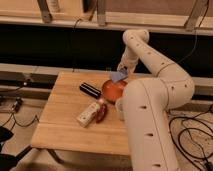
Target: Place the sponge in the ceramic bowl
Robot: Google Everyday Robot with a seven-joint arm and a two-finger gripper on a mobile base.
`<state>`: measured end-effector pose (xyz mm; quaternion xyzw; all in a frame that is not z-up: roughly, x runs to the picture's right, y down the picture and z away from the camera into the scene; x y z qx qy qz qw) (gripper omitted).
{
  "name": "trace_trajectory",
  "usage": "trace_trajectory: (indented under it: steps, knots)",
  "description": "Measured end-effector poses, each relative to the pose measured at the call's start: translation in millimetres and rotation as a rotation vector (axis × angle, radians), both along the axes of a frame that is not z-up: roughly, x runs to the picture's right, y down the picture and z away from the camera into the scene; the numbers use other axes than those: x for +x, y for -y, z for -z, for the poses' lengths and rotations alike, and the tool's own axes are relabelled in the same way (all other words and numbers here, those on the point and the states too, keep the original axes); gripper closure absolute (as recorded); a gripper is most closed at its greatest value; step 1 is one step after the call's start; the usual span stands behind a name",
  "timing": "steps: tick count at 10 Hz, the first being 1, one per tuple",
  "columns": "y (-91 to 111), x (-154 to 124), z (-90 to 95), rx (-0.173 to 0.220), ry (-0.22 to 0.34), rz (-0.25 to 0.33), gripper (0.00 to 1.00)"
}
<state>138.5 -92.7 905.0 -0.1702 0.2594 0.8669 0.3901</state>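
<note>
Fingers (123, 70) loosening on sponge (118, 76), just above far rim of ceramic bowl (111, 91); cup (119, 106) nr bowl

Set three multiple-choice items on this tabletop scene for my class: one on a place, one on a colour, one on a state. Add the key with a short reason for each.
1. Where does the black block lie?
A) inside the bowl
B) on the table, left of the bowl in the picture
C) on the floor

2. What colour is the ceramic bowl?
A) green
B) white
C) orange-red

3. What is the state of the sponge?
A) held at the gripper, above the bowl
B) lying flat at the table's near edge
C) lying under the table

Key:
1 B: the black block rests on the wooden table, beside the bowl.
2 C: the bowl's glossy inside shows orange-red.
3 A: the blue sponge hangs at the gripper over the bowl's far rim, not yet set down inside.
</note>
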Motion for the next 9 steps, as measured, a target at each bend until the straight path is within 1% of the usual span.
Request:
trace_trajectory:
  steps: [1,3,5,7,8,9]
  knots:
    - [0.5,-3.0,-0.6,0.001,0.003,0.003,0.8]
    - [0.6,-2.7,-0.6,0.002,0.002,0.002,0.63]
    - [0.7,-2.8,-0.5,0.002,0.003,0.002,0.4]
    - [0.5,-2.6,-0.6,0.001,0.003,0.002,0.24]
    - [0.3,-2.3,-0.7,0.001,0.002,0.002,0.2]
    - [0.4,-2.2,-0.6,0.001,0.002,0.001,0.2]
